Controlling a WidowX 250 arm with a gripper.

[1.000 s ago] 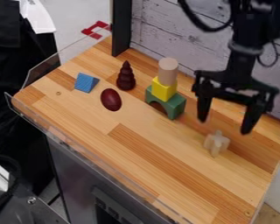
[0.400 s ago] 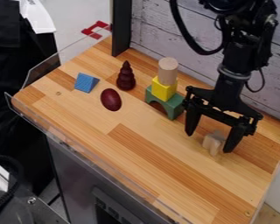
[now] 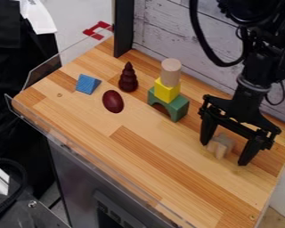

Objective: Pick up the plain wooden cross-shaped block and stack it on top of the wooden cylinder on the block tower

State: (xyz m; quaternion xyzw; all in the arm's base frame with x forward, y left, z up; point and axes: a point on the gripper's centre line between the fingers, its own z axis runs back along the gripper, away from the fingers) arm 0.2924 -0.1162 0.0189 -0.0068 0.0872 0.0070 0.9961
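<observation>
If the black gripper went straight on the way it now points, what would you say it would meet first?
The gripper points down, its open fingers seemingly on either side of the pale wooden block, so its tips would probably meet the wooden tabletop first, though depth is hard to judge here.

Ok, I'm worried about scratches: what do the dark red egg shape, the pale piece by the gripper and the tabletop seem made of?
The dark red egg shape looks smooth and slightly glossy: perhaps painted wood or plastic. The pale piece by the gripper is tan and matt, probably bare wood. The tabletop seems smooth wood, given its grain and joined strips.
</observation>
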